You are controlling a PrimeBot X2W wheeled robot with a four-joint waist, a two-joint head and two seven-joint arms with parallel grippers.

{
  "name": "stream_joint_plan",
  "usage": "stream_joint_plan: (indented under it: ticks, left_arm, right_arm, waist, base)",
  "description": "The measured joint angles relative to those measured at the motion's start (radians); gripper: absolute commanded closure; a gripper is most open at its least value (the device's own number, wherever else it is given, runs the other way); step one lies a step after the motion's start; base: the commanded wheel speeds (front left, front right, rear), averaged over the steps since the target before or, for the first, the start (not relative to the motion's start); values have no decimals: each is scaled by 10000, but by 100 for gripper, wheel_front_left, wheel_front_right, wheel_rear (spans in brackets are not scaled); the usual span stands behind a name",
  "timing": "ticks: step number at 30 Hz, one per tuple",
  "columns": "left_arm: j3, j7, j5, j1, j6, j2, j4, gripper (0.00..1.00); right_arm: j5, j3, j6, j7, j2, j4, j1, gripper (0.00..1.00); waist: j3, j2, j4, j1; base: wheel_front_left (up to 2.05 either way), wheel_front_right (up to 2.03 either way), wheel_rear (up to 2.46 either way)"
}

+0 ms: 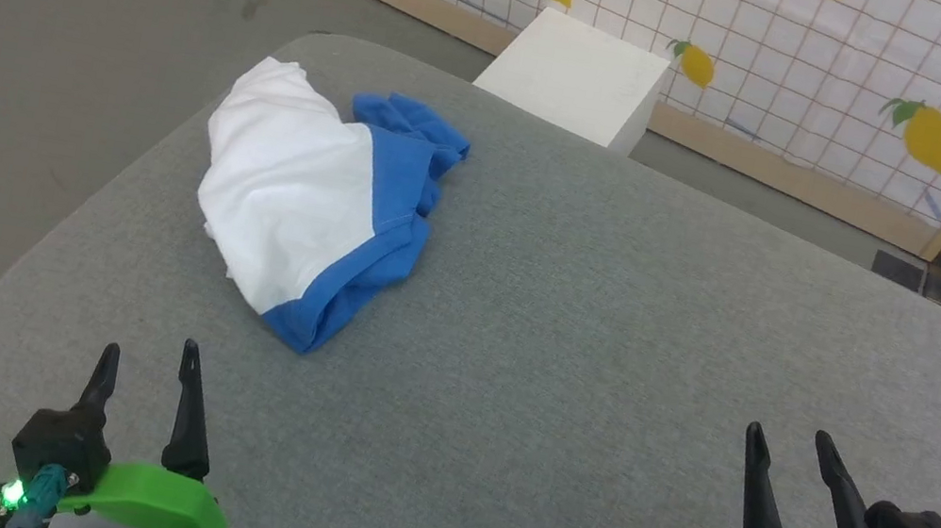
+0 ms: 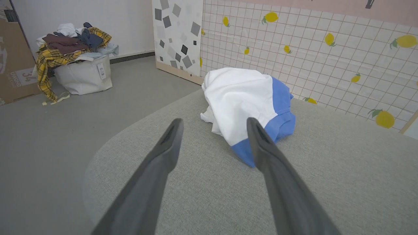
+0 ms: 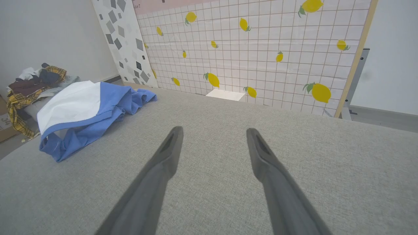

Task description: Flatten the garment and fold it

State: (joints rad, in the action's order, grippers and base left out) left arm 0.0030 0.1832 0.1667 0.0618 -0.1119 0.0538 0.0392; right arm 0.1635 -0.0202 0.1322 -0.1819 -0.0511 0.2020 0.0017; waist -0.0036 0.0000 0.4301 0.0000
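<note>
Presently the garment (image 1: pixel 291 196) is seen bunched in a heap near the far left corner of the grey surface (image 1: pixel 570 357), with the white body uppermost and blue cloth spilled along the side towards the middle. The left gripper (image 1: pixel 151 346) is held over the near left corner and the right gripper (image 1: pixel 789 432) over the near edge further right, both with jaws spread wide, nothing between them, neither touching the garment. A white box (image 1: pixel 574 76) is set just beyond the far edge.
</note>
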Motion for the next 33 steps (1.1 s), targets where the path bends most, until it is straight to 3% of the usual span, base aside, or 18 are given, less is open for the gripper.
stream_joint_plan:
  ticks: [11,19,27,33]
  left_arm:
    - [-35,226,265,-53,-111,-2,215,0]
    - [-69,-84,949,-1991,616,364,1147,0]
    - [313,-2080,2679,-4801,1402,849,2650,0]
    - [449,-3829,3595,-6711,1467,1143,4128,0]
  right_arm:
    - [157,-61,0,-228,2,240,0,0]
    - [148,-155,0,-389,4,408,-2,0]
    - [-90,-407,0,-372,15,322,-38,0]
    - [-403,-612,0,-119,13,-107,-277,0]
  waist:
    - [138,0,380,0]
    - [388,0,597,0]
    - [931,0,514,0]
    - [1594,0,312,0]
  base:
    - [0,0,0]
    - [0,0,0]
    - [0,0,0]
    - [0,0,0]
